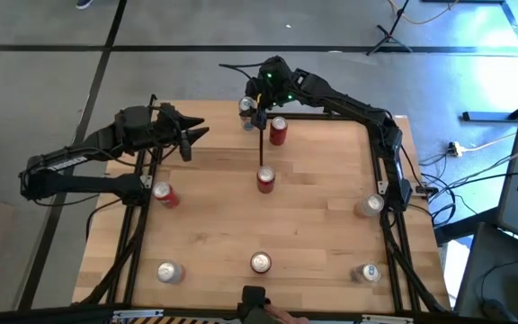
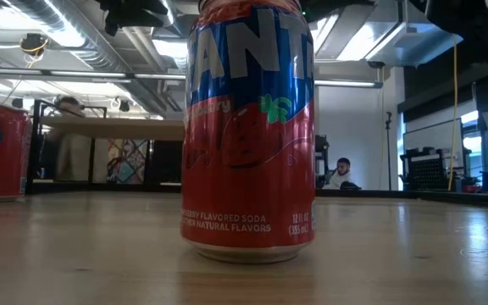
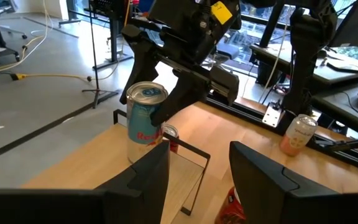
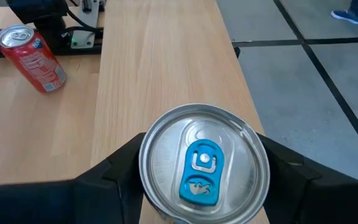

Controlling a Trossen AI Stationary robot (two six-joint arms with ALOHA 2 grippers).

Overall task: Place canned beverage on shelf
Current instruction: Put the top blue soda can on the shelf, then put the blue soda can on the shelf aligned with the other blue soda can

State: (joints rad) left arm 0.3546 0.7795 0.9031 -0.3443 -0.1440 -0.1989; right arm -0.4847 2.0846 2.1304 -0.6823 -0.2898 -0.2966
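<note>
A silver-and-blue can (image 3: 143,121) stands upright at the table's far middle. Its top shows in the right wrist view (image 4: 202,163) and in the high view (image 1: 246,106). My right gripper (image 1: 257,97) is shut on it. The shelf's thin black frame (image 3: 194,163) stands right beside the can, with one post in the high view (image 1: 261,144). I cannot tell the shelf's board from the tabletop. My left gripper (image 1: 192,135) is open and empty above the table's left side, pointing toward the can. My right gripper pinches the can between its two fingers, on opposite sides of the wall just under the top rim (image 4: 144,167). The fingers (image 3: 166,111) come from above, slanting down. The can is upright. My left finger hides its bottom, so I cannot tell whether it stands or is lifted.
Two red cans (image 1: 279,130) (image 1: 266,180) stand near the shelf. More cans stand around the table: red at the left (image 1: 165,193), three along the near edge (image 1: 169,270) (image 1: 260,262) (image 1: 367,272), and a pale one at the right (image 1: 370,205). A red soda can (image 2: 248,127) fills the low view.
</note>
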